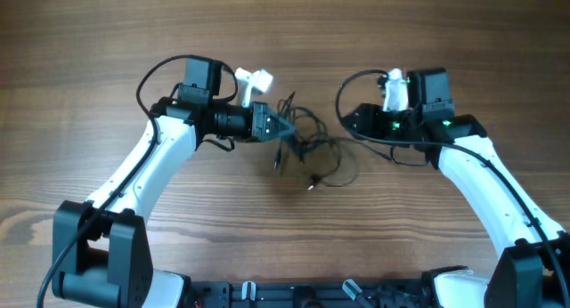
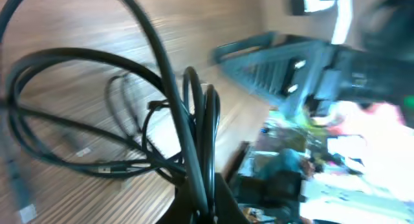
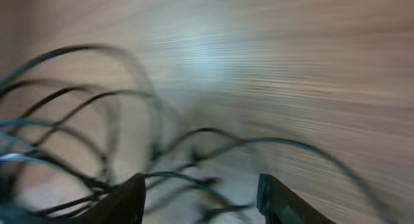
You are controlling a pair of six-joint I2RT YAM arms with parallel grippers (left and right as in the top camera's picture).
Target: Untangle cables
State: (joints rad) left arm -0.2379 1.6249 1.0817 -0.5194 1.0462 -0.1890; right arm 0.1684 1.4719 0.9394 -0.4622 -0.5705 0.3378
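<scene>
Cables [image 1: 301, 146]: several thin black cords in one loose tangle at the centre of the table [image 1: 89, 41]. The loops overlap, and one trails toward 4 o'clock. Two small pale plug tips lie at the tangle's 6 and 7 o'clock edge.

Left gripper [image 1: 281, 130]: at the tangle's 10 o'clock edge, clenched on a bundle of strands. The left wrist view shows them rising out of the closed fingers [image 2: 228, 208].

Right gripper [image 3: 200, 201]: near the tangle's 2 o'clock side, fingers parted, grasping nothing that can be seen.

Limits: the right wrist view is motion-blurred. Strands cross ahead of the gap there, and contact cannot be determined. The cords cannot be counted, and the crossings at the knot are unreadable.
</scene>
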